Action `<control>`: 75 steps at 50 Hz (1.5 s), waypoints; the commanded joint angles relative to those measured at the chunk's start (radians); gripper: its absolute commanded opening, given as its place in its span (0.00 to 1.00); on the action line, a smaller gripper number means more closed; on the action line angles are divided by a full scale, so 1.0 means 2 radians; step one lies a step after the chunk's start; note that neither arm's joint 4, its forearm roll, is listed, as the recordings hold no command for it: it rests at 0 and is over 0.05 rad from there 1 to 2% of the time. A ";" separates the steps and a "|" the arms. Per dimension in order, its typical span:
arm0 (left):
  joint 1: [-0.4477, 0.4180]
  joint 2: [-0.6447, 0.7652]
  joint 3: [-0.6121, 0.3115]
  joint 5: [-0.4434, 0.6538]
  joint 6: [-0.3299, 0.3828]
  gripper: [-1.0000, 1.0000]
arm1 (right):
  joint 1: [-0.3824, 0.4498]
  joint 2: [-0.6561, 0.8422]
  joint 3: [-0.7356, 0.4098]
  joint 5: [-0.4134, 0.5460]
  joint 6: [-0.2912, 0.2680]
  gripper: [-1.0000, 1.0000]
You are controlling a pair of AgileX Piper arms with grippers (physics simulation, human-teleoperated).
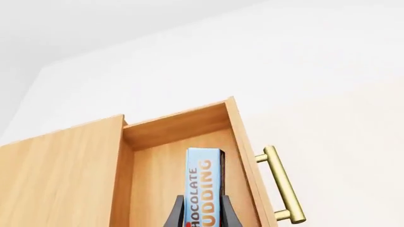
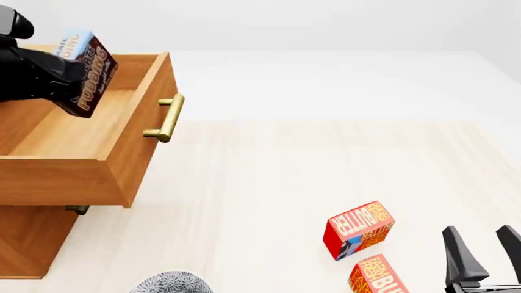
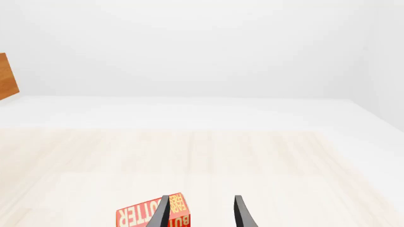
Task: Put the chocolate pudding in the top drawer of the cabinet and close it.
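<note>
My left gripper (image 2: 69,76) is shut on the chocolate pudding (image 2: 88,72), a slim blue and brown box, and holds it above the inside of the open top drawer (image 2: 82,137) of the cabinet (image 2: 33,238). In the left wrist view the pudding (image 1: 205,184) stands between my fingers (image 1: 173,213), over the drawer's floor (image 1: 161,175), with the brass handle (image 1: 283,187) beside it. My right gripper (image 2: 486,250) is open and empty near the table's front right; it also shows in the right wrist view (image 3: 200,213).
Two red-orange butter boxes lie at the front right, one (image 2: 358,229) behind the other (image 2: 381,278), just left of my right gripper. A grey patterned object (image 2: 172,284) shows at the front edge. A lower handle (image 2: 77,210) peeks out under the open drawer.
</note>
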 commanded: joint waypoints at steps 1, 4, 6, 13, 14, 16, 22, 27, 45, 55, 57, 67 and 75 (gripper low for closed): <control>0.030 0.016 0.022 -0.029 -0.008 0.00 | -0.003 0.001 0.000 0.000 0.000 1.00; 0.032 0.019 0.026 -0.035 -0.009 0.00 | -0.003 0.001 0.000 0.000 0.000 1.00; 0.035 0.022 0.033 -0.041 -0.010 0.00 | -0.003 0.001 0.000 0.000 0.000 1.00; 0.042 0.015 0.053 -0.049 -0.007 0.00 | -0.003 0.001 0.000 0.000 0.000 1.00; 0.046 0.014 0.058 -0.050 -0.003 0.00 | -0.003 0.001 0.000 0.000 0.000 1.00; 0.046 0.013 0.060 -0.051 -0.006 0.00 | -0.003 0.001 0.000 0.000 0.000 1.00; 0.046 0.008 0.071 -0.054 -0.005 0.00 | -0.003 0.001 0.000 0.000 0.000 1.00; 0.030 0.019 0.067 -0.045 -0.007 0.00 | -0.003 0.001 0.000 0.000 0.000 1.00; 0.038 -0.003 0.061 -0.025 0.002 1.00 | -0.003 0.001 0.000 0.000 0.000 1.00; 0.015 -0.041 0.029 0.015 0.003 1.00 | -0.003 0.001 0.000 0.000 0.000 1.00; 0.007 -0.045 0.030 0.016 0.006 1.00 | -0.003 0.001 0.000 0.000 0.000 1.00; -0.040 -0.054 0.016 0.035 -0.014 1.00 | -0.003 0.001 0.000 0.000 0.000 1.00; -0.078 -0.080 0.004 0.061 -0.012 1.00 | -0.003 0.001 0.000 0.000 0.000 1.00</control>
